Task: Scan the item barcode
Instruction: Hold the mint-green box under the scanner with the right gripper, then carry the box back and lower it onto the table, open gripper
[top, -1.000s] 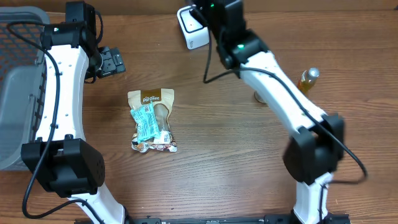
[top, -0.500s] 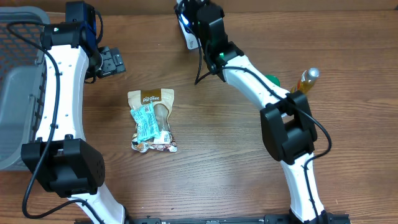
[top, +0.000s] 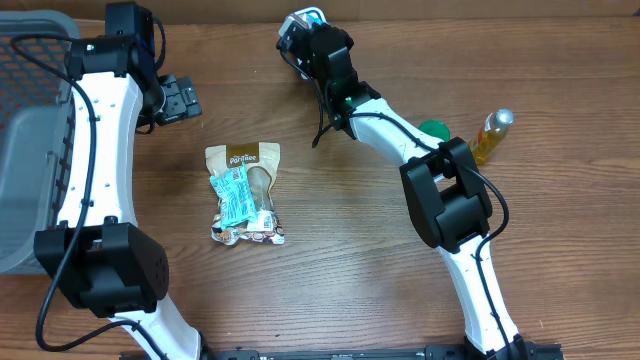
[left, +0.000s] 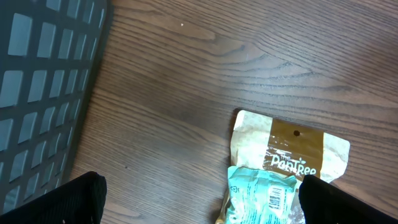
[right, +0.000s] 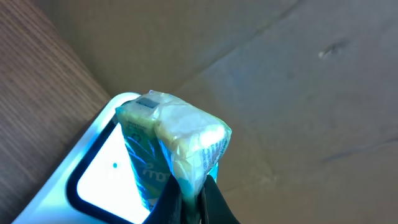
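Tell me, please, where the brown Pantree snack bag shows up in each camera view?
Overhead: brown Pantree snack bag left of centre on the table, under a teal packet.
Left wrist: lower right, the teal packet overlapping its lower edge.
Right wrist: not in view.
Shared landmark: the teal packet.

bare wood between snack bags (top: 244, 195) and bottle (top: 492, 135); basket (top: 30, 150) walls off the left edge

Overhead looks straight down on table (top: 340, 280); left wrist close above snack pouch (left: 292, 162) — shared with overhead (top: 243, 160).
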